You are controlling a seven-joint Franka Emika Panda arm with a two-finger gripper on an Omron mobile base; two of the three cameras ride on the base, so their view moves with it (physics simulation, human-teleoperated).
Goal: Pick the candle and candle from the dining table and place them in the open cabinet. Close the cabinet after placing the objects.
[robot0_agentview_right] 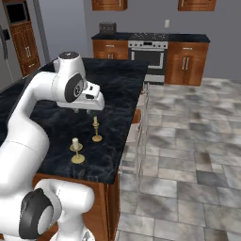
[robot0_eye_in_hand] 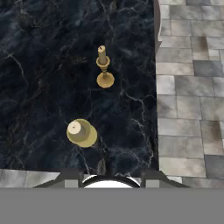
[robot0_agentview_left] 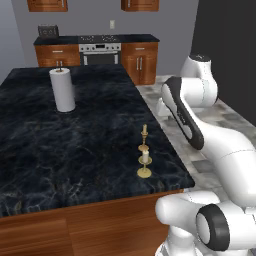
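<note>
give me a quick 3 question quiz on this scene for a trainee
1. True or false: both candles stand on the dining table.
2. Which stands nearer the table's corner: A the short candle, or B the taper candle?
3. What tall white thing stands farther back on the table?

Key
1. True; both are upright on the marble near its edge.
2. A.
3. The paper-towel roll.

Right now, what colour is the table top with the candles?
The dining table top is black with thin white veins, clearest in the hand view.
</note>
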